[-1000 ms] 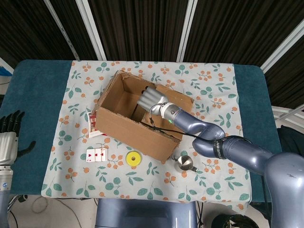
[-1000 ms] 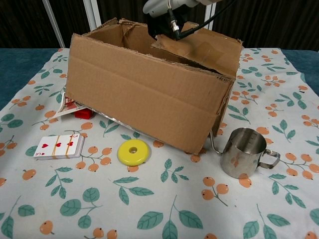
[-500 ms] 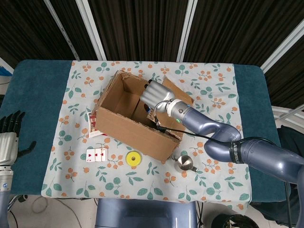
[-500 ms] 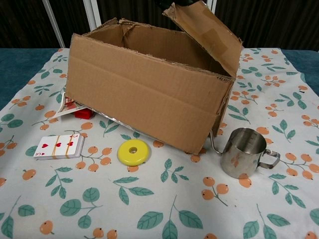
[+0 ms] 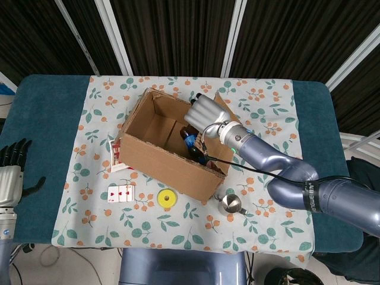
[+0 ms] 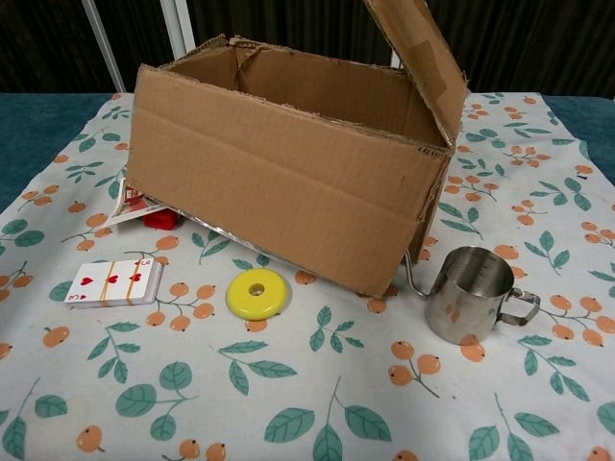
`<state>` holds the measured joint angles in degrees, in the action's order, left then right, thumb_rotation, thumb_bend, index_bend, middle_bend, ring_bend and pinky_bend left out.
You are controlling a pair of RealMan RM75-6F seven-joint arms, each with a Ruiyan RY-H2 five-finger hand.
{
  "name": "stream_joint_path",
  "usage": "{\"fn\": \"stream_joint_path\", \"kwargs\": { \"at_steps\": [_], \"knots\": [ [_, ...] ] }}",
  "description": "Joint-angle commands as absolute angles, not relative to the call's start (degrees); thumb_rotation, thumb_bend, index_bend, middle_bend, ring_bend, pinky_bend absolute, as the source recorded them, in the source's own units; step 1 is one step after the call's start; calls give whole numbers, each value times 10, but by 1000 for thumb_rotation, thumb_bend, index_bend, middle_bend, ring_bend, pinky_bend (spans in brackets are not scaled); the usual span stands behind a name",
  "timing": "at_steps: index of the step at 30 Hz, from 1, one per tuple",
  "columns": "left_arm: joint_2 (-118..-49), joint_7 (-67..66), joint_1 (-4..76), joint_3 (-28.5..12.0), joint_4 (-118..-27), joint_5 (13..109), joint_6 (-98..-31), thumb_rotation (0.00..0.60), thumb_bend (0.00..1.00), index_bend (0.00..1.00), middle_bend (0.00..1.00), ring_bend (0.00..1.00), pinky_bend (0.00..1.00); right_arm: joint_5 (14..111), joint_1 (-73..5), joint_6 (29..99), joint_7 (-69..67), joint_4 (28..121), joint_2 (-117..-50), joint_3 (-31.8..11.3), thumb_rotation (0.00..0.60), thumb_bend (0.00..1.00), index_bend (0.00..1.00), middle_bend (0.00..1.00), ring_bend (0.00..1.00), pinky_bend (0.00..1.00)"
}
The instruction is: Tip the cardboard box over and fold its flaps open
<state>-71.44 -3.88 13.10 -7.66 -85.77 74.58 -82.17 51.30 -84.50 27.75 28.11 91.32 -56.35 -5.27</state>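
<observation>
Box mid-table, upright, open. R hand on right flap, flap raised; grip unclear. L hand idle, fingers apart, empty. Risk: flap slips, drops back inward.

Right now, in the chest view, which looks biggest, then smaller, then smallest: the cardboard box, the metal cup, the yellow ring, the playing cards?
1. cardboard box
2. metal cup
3. playing cards
4. yellow ring

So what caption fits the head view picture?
Right hand lifts a flap of the open cardboard box on the flowery table.
</observation>
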Motion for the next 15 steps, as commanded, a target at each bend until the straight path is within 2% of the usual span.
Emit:
{"fn": "stream_joint_path", "kwargs": {
  "at_steps": [1, 15],
  "knots": [
    [-714, -39, 131, -77, -859, 746, -821, 600, 222, 0, 41, 0, 26, 502, -845, 286, 291, 930, -543, -43, 600, 1000, 700, 555, 293, 283],
    [-714, -41, 127, -79, -863, 748, -817, 600, 222, 0, 41, 0, 26, 484, -836, 295, 314, 979, -464, -13, 600, 1000, 700, 554, 292, 283]
  ]
}}
